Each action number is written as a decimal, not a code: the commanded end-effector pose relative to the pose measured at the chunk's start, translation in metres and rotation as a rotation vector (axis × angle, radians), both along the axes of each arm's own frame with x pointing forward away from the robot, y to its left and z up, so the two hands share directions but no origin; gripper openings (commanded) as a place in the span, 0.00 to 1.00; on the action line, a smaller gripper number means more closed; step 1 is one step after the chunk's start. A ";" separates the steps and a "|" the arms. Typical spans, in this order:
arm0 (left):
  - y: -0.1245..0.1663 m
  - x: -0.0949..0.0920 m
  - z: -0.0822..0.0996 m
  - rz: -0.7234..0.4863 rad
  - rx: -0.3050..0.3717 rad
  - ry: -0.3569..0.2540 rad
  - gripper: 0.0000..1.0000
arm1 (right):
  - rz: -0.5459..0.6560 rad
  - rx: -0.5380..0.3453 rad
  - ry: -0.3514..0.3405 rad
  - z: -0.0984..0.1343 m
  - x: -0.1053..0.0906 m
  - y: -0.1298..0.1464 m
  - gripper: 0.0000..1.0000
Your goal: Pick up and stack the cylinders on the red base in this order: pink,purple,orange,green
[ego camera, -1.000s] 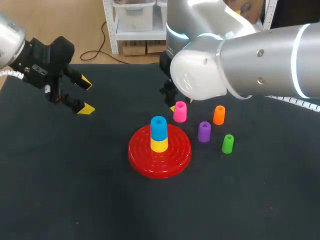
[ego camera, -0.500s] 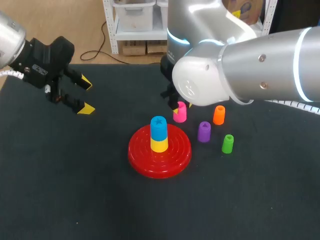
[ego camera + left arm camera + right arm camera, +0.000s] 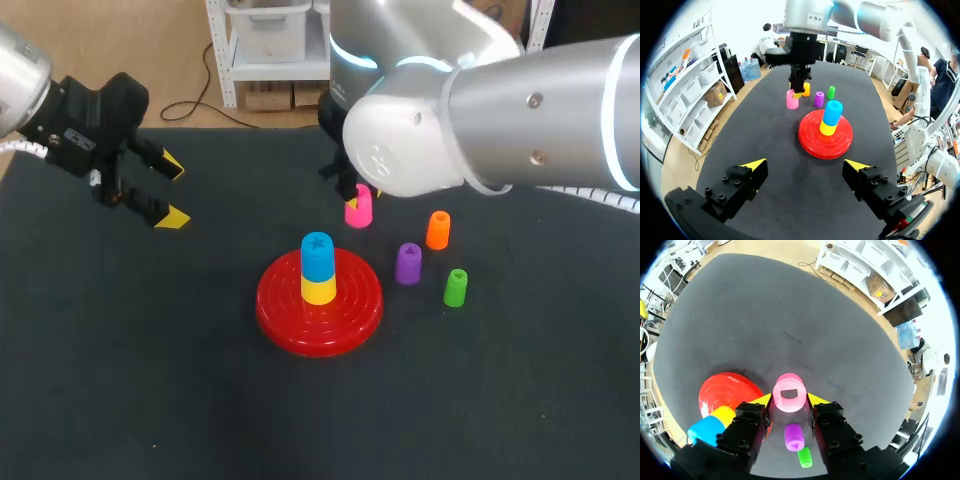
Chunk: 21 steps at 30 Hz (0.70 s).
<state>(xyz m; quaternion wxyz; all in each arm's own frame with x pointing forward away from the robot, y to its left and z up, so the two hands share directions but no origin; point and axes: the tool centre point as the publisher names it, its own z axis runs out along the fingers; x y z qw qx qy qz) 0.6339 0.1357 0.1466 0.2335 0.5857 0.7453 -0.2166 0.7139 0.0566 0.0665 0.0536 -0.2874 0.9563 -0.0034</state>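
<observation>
Right arm: comes in from the right and reaches past the middle of the counter. The right jaws are clenched on the pink cylinder. The right wrist view shows that cylinder upright, open top facing the camera, with a yellow fingertip against each side. Its bottom clears the counter.

Red base: sits near the centre of the counter, just in front of and to the left of the held piece. A yellow cylinder stands on its middle, with a blue cylinder stacked on top (neither colour is in the stated order).

Remaining pieces, all upright on the counter to the right of the base:
- purple cylinder, nearest the base but not touching it;
- orange cylinder, behind the purple one and just to its right;
- green cylinder, furthest right and nearest the front edge.
The three stand close together without touching one another.

Left arm: sits over the far left part of the counter, well apart from the base and all the cylinders. The left jaws are released, both yellow tips spread wide with nothing between them. The left wrist view confirms this, with bare counter between the fingers and the base well ahead.
</observation>
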 end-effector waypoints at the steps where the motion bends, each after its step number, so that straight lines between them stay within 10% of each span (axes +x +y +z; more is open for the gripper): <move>1: 0.000 0.000 0.000 0.000 0.003 0.001 1.00 | 0.009 0.013 -0.011 0.035 -0.018 -0.003 0.00; 11: 0.000 0.000 0.000 0.000 0.003 0.001 1.00 | 0.165 0.079 -0.028 0.099 -0.060 0.012 0.00; 21: 0.000 0.000 0.000 0.000 0.003 0.001 1.00 | 0.289 0.063 0.004 0.101 -0.094 0.038 0.00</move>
